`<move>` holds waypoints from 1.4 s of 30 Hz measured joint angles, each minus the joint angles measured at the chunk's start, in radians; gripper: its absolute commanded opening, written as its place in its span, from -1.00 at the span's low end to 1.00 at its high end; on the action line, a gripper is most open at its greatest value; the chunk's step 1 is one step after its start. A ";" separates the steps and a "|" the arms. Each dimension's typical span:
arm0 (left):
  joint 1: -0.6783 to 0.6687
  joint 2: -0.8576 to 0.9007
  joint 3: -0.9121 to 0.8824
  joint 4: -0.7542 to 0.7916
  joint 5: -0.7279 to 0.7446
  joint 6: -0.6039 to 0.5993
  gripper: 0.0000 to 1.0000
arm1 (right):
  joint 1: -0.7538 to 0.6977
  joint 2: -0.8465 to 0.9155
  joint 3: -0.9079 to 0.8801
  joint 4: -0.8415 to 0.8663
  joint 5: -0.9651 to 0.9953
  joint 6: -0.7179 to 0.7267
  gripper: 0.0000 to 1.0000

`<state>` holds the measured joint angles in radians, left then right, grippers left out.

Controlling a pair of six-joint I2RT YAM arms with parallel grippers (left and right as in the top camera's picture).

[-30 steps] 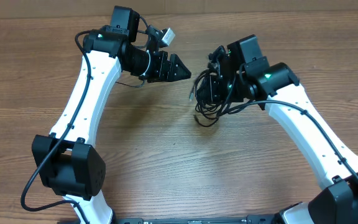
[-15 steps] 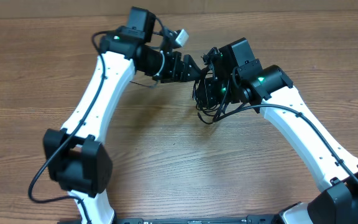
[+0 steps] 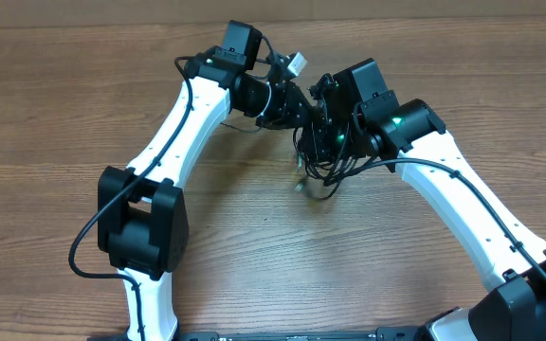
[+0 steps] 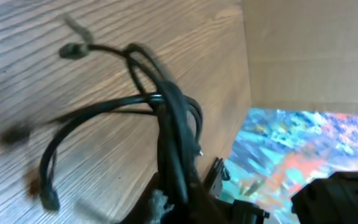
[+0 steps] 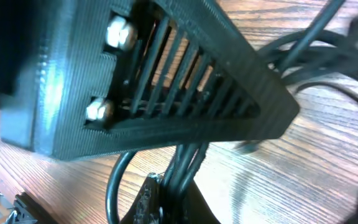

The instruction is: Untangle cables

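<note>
Found the cables (image 3: 317,169) bunched in one dark tangle directly under the right gripper (image 3: 330,133), with loops and a couple of plug ends drooping lower. Saw the right gripper pinched tight on a handful of strands, the cords running straight into its fingers in the right wrist view. Saw the left gripper (image 3: 301,109) pressed in just beside the right gripper, on its left, jaws drawn together on strands of the same tangle. Close up from the right wrist, made it out as a ribbed black wedge lying across the cords. Spotted no cord lying free or well apart from the right gripper. Judged a handover well under way: both grips taken, the right gripper about to let go and leave the tangle to the left. Could not tell whether the lowest loops touched the table (image 3: 64,123).
</note>
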<state>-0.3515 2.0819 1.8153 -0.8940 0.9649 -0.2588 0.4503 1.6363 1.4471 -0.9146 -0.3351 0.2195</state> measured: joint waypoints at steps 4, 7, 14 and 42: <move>0.002 0.000 0.004 0.002 0.005 -0.001 -0.91 | 0.001 0.000 0.000 0.011 0.000 0.033 -0.79; 0.016 0.001 0.004 -0.002 -0.003 0.003 -0.91 | -0.008 0.000 0.000 0.032 -0.006 0.087 -0.30; 0.114 0.028 0.004 -0.031 -0.033 0.146 -0.91 | -0.137 -0.007 0.001 0.034 -0.124 0.150 -0.11; 0.239 0.030 0.004 -0.500 0.319 0.720 -0.92 | -0.207 0.041 0.000 0.070 -0.340 -0.078 -0.15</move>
<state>-0.1127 2.1117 1.8191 -1.3937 1.2842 0.4610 0.2432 1.6775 1.4471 -0.8448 -0.6746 0.1417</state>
